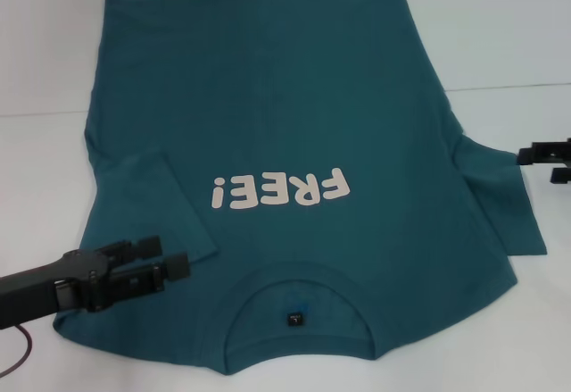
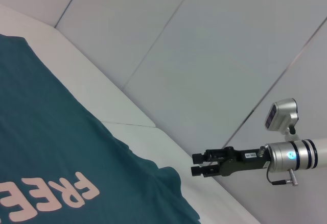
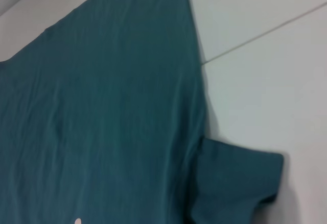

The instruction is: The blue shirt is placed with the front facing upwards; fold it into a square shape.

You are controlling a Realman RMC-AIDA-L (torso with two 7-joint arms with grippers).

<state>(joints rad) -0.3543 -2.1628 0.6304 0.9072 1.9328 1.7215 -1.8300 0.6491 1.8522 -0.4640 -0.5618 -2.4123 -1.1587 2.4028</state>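
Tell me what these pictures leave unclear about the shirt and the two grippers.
- Neck label on the blue shirt: print too small, head view.
- Left gripper: contact with the cloth unclear, head view.
- Right gripper: cut by the head view's edge, beside the sleeve.

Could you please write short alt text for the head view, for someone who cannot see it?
A blue shirt lies flat, front up, on a white table, collar nearest the camera. The left claw hovers over its near left shoulder; the right claw sits by the right sleeve.
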